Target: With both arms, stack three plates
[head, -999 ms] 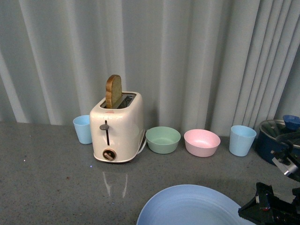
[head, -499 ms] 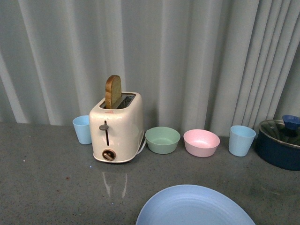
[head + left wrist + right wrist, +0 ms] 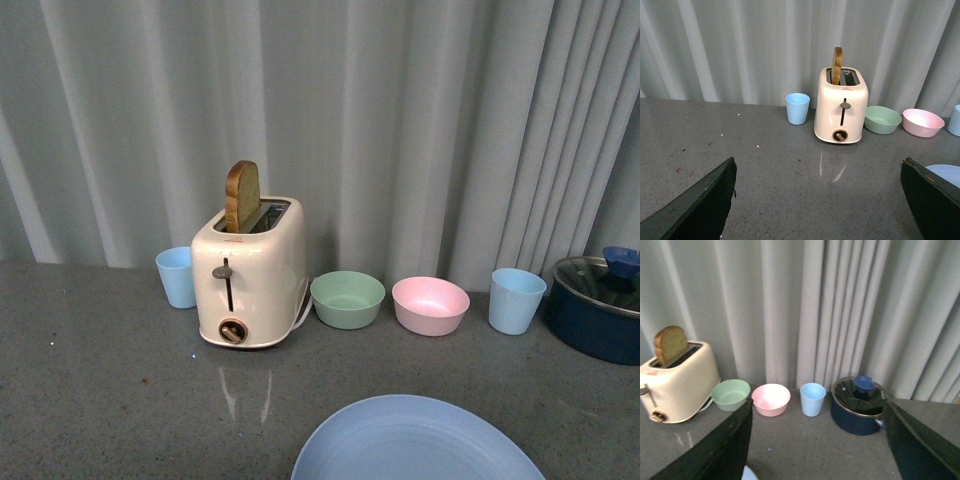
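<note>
The light blue plate [image 3: 415, 440] lies flat at the bottom of the front view. Both hands are open and empty; the left hand [image 3: 817, 200] sees it far right.

Kitchen counter, toaster [image 3: 250, 283] with bread, bowls, lidded pot [image 3: 598, 306]

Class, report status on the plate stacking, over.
Both pincers open, empty, raised above the counter. Light blue plate lies near edge; other plates unseen. Nothing blocking it.

Grey countertop [image 3: 100, 380] bears toaster [image 3: 250, 275], bowls, cups, pot [image 3: 597, 315], blue plate [image 3: 415, 440].
</note>
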Available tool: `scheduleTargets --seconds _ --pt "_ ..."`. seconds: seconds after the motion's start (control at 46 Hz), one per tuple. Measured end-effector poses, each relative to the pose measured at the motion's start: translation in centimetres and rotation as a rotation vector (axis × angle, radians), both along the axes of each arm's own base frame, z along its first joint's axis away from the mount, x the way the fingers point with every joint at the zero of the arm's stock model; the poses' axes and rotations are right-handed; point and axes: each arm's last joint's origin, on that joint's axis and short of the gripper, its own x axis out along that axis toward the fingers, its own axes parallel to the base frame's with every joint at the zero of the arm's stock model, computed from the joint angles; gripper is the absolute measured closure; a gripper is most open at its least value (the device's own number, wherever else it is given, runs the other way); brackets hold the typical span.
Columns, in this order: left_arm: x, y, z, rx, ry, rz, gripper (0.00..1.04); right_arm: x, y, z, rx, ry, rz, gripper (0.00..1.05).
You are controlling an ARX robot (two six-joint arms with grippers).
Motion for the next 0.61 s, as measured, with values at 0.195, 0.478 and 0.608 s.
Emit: scheduleTargets --seconds 0.195,0.478,0.608 --pt "0.0 0.0 0.0 0.000 0.000 0.002 0.07 -1.7 0.1 -3.1 0.020 -0.010 0.002 0.59" --pt "0.0 0.0 0.0 0.000 0.000 0.001 0.07 -2.6 0.1 -6.4 0.022 0.003 0.003 1.02" --pt "0.0 0.0 0.0 0.000 0.000 0.000 0.07 -3.0 0.1 -7.5 0.025 0.003 0.001 1.02"
